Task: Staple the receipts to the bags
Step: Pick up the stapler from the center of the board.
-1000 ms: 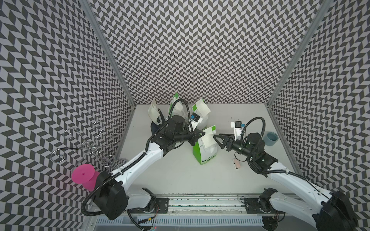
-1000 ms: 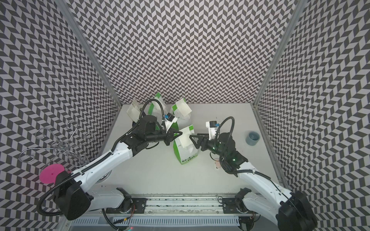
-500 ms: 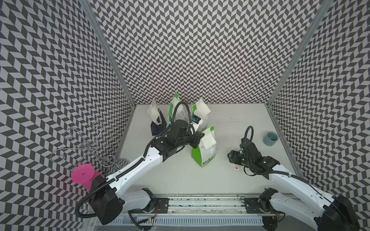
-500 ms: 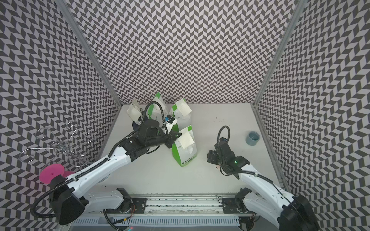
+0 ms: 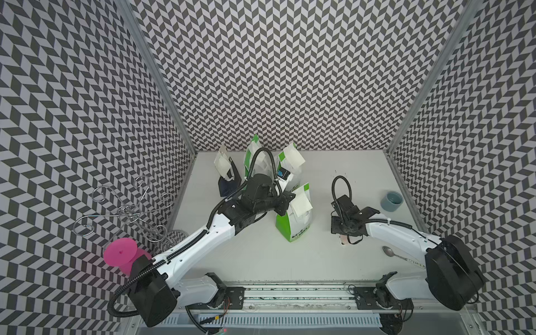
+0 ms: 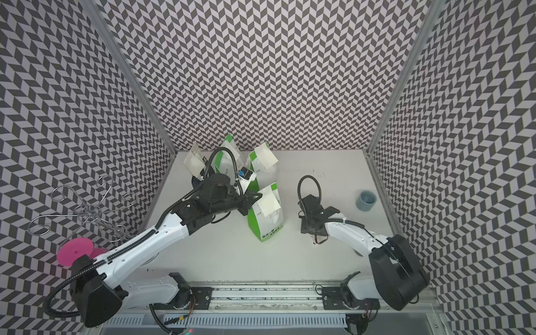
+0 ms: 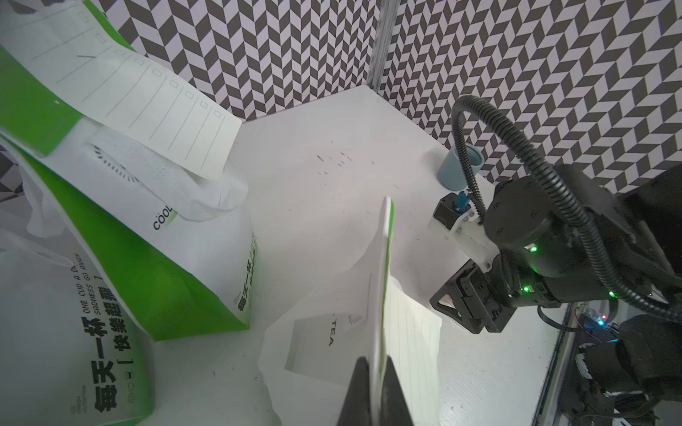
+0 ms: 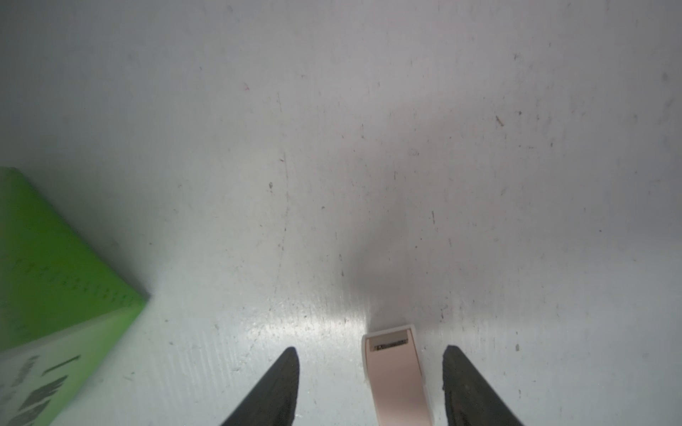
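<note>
The left gripper [image 5: 285, 200] has its two fingers [image 7: 356, 394] pressed tight on the top edge of the near green bag [image 5: 293, 229]; a receipt [image 5: 301, 204] lies flat on the side of that bag that faces the other arm, and it seems caught in the same pinch; this bag stands on the white table [image 5: 261, 261], about in the middle, in both top views; three more bags stand near the back wall, behind the left arm; two of them are the back green bags [image 5: 251, 158], and one is the navy bag [image 5: 227, 187], which is nearest the left wall; each of the three has a pale slip on its top part; the right gripper [image 8: 369, 350] points straight down at the table, well apart from the near green bag; its fingers [image 8: 275, 391] are spread wide; the small pink stapler [image 8: 396, 376] lies flat on the table between them, closer to one finger, and neither finger touches it; in a top view only a bit of the stapler [image 5: 344, 242] peeks out from under the gripper; a blue-grey cup [image 5: 391, 201] stands near the right wall; a spoon [image 5: 390, 252] lies on the table beside the right arm.
</note>
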`<state>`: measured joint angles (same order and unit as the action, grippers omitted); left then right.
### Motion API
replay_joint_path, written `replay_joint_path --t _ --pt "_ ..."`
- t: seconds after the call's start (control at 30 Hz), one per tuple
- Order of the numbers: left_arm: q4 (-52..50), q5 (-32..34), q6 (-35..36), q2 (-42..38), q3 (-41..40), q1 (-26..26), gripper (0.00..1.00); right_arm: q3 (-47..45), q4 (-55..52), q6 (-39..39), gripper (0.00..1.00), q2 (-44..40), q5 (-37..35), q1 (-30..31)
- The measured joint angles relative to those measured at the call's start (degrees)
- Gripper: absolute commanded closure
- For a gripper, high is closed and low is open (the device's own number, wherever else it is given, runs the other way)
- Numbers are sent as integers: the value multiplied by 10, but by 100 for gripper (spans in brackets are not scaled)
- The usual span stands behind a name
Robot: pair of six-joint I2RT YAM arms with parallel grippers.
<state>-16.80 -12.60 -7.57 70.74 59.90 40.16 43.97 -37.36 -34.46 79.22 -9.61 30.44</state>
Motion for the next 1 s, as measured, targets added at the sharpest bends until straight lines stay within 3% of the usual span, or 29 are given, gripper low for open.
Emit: replay_joint_path --t 0.3,0.57,0.7,1.0 --pt "-2 -6 0 0 0 0 100 0 -16 21 51 43 2 -2" --pt "-3 -7 0 0 0 0 100 -1 -17 30 77 62 5 -2" --pt "-3 -7 0 0 0 0 100 0 -16 32 82 53 5 -2" --pt "-4 -4 2 -10 -2 2 100 59 16 41 84 -134 -8 43"
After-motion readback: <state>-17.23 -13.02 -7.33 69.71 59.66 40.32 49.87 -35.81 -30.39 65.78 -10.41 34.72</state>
